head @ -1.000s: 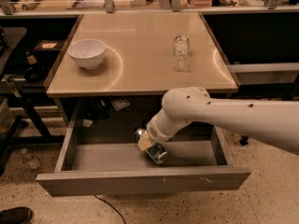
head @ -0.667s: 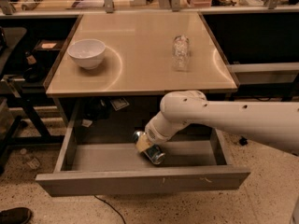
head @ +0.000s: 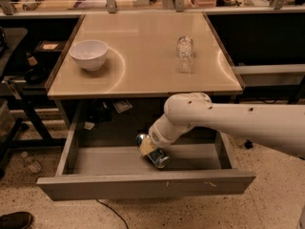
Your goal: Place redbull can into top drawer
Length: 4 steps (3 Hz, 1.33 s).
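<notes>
The top drawer [head: 143,185] is pulled out wide below the beige tabletop [head: 143,66]. The redbull can [head: 155,155], blue and silver, lies tilted inside the drawer near its middle. My gripper [head: 148,146] reaches down into the drawer from the right on a white arm [head: 228,120] and sits right at the can, around its upper part. The can's lower end is at the drawer floor.
A white bowl [head: 89,54] stands at the tabletop's left. A clear crinkled plastic bottle [head: 185,54] stands at its right. Dark shelves flank the table on both sides. Papers and clutter lie under the table behind the drawer. A shoe [head: 14,220] shows at the bottom left.
The gripper and the can have hardly moved in the drawer. The can stays at the gripper.
</notes>
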Available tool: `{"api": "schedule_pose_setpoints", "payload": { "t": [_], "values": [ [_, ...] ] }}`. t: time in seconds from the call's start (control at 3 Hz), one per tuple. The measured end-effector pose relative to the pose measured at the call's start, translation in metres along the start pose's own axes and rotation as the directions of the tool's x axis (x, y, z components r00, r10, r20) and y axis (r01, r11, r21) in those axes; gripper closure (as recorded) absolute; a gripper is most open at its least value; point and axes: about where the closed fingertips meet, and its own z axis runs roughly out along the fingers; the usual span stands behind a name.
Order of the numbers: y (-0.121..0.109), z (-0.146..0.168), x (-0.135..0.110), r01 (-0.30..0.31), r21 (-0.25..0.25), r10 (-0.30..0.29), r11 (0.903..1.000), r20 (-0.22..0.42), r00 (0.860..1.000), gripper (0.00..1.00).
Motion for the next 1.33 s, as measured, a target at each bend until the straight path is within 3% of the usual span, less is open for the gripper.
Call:
{"api": "schedule_pose_setpoints", "payload": {
  "t": [0.67,1.0,1.33],
  "values": [
    [0.0,0.0,0.0,0.0,0.0,0.0,1.0,0.0,1.0,0.12],
    [0.0,0.0,0.0,0.0,0.0,0.0,1.0,0.0,1.0,0.0],
    [0.0001,0.0001,0.0,0.0,0.0,0.0,1.0,0.0,1.0,0.0]
  ]
}}
